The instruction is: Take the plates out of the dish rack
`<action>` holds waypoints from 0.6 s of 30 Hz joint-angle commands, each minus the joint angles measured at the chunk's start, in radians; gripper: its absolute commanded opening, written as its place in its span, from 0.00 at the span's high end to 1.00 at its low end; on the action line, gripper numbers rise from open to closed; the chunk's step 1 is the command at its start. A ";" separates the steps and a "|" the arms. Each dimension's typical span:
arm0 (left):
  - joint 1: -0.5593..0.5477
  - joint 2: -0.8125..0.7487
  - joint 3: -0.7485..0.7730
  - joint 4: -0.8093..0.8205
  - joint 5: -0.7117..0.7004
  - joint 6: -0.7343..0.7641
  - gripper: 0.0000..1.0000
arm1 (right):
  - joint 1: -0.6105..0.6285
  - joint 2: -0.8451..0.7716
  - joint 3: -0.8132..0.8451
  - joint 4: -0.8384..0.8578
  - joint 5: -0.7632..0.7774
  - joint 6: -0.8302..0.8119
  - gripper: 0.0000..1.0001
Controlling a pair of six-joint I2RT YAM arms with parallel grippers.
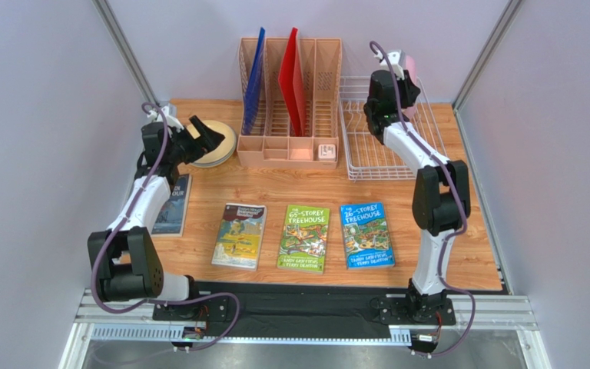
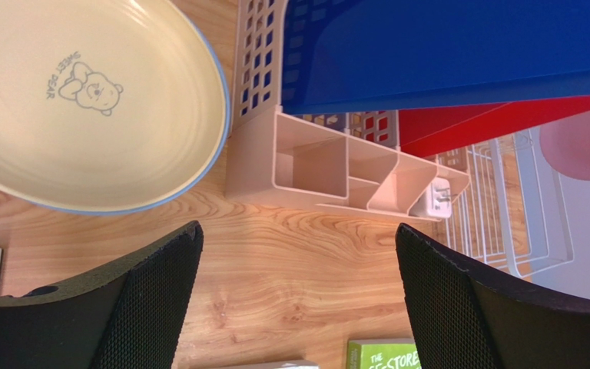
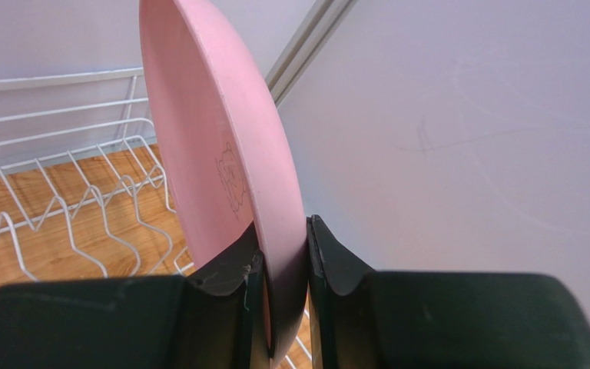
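- The pink plate [image 3: 221, 138] was up on its edge above the far right end of the dish rack [image 1: 375, 160], clear of the tines.
- The right gripper [image 3: 283, 246] was clamped on the plate's lower rim, one finger on each face.
- The rest of the rack looked bare, just wire.
- Over on the left, a cream plate [image 2: 83, 100] with a little bear drawing lay flat on the table [image 2: 298, 292], beside the pink file organiser [image 1: 290, 146]. Layered edges showed from above, so it looked like a stack; couldn't count it.
- The left gripper [image 2: 298, 231] hung just beside that stack, fingers spread wide, holding nothing.
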 commanded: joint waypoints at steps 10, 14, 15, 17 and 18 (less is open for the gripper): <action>-0.221 -0.195 -0.065 0.155 0.067 -0.078 0.00 | 0.062 -0.747 -0.345 -0.602 -0.537 0.701 1.00; -0.318 -0.227 -0.104 0.224 0.037 -0.108 0.00 | 0.062 -0.904 -0.526 -0.598 -0.774 0.820 1.00; -0.336 -0.235 -0.114 0.239 0.027 -0.108 0.00 | 0.062 -0.934 -0.557 -0.589 -0.811 0.840 1.00; -0.397 -0.238 -0.114 0.247 -0.013 -0.102 0.00 | 0.063 -0.996 -0.636 -0.559 -0.907 0.897 1.00; -0.416 -0.233 -0.114 0.258 -0.021 -0.102 0.00 | 0.062 -1.010 -0.655 -0.548 -0.937 0.914 1.00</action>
